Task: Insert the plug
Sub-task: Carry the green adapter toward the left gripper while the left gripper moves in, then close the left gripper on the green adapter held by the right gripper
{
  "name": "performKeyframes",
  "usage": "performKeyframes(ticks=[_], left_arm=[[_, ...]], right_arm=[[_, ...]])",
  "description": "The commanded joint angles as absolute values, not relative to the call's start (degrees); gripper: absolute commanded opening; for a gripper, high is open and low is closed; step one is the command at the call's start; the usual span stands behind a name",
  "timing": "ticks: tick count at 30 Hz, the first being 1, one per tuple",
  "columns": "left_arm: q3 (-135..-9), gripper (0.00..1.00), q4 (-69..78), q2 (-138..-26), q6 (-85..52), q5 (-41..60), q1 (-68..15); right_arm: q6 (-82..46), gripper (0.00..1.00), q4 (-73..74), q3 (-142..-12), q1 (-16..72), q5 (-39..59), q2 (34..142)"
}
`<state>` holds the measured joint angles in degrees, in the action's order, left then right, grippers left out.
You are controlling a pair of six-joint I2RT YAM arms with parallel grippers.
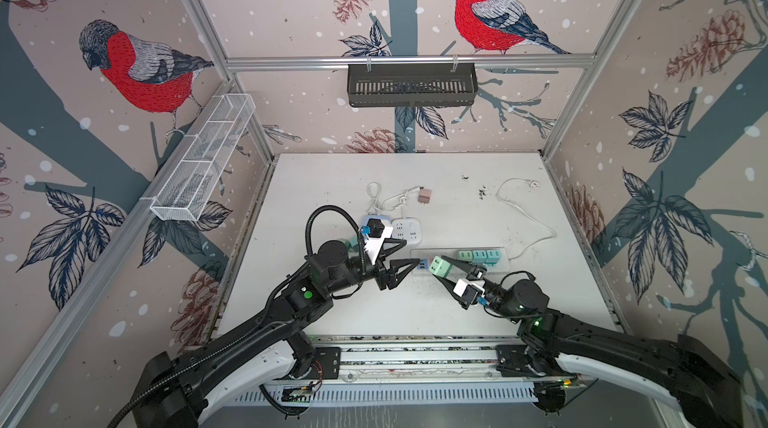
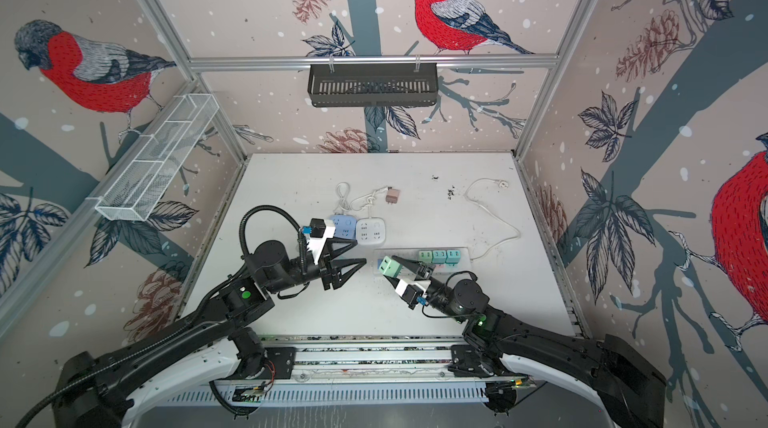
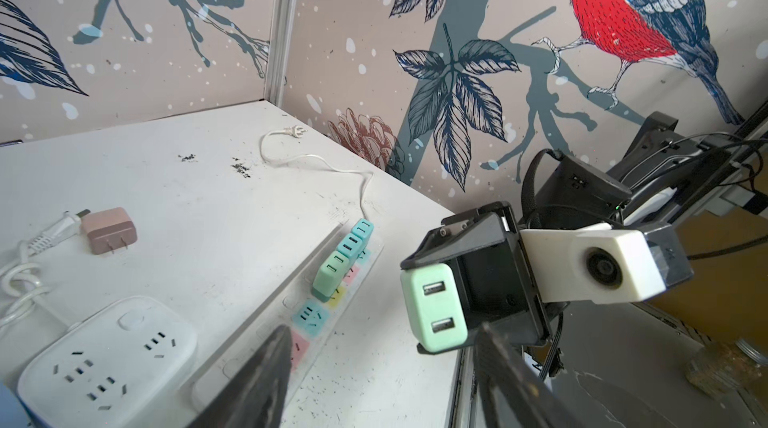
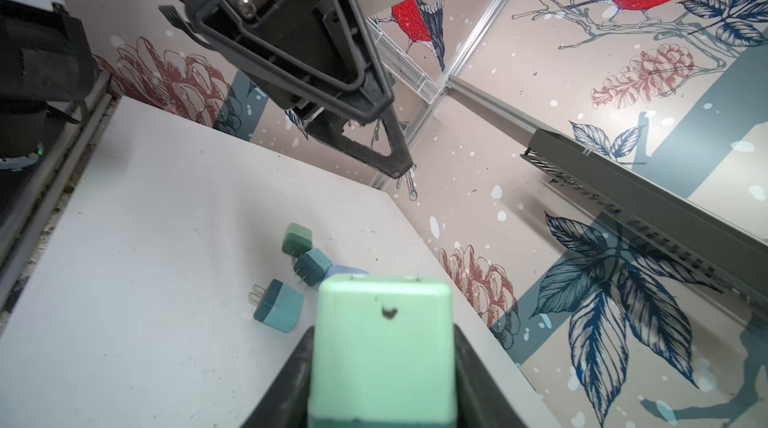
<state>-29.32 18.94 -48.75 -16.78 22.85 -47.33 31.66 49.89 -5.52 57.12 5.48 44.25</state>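
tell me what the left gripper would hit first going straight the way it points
Likely the mint-green plug held in the right gripper, just ahead of the left gripper, though depth is unclear.

The near half of the scuffed white tabletop point(image 1: 332, 313), between the two arms, lies bare. A long white power strip with pastel sockets point(image 3: 309, 318) crosses the middle. Three teal and mint plug adapters point(image 1: 480, 256) fill its right end; its left sockets are free. At that free end the left gripper point(image 1: 411, 252), jaws spread, and the right gripper point(image 1: 438, 267), clamped on a mint-green square plug adapter point(image 3: 436, 309), leave only a narrow gap. Behind lie a white square socket block point(image 1: 407, 229), a brown plug adapter point(image 1: 424, 196) and a looping white cable point(image 1: 536, 222).
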Motion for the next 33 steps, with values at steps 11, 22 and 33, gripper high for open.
performKeyframes(ticks=[11, 22, 33], left_arm=[[-32.5, 0.71, 21.4, -57.9, -15.3, 23.2, -52.5], [-35.8, 0.60, 20.4, -62.6, -14.3, 21.1, -55.4], [-37.9, 0.46, 19.4, -65.6, -14.5, 20.7, -55.9]], right_arm=[[33.8, 0.21, 55.9, -6.4, 58.8, 1.8, 46.6], [35.1, 0.21, 56.4, -7.1, 60.2, 0.0, 49.2], [36.4, 0.21, 56.7, -7.5, 61.5, -2.4, 51.1]])
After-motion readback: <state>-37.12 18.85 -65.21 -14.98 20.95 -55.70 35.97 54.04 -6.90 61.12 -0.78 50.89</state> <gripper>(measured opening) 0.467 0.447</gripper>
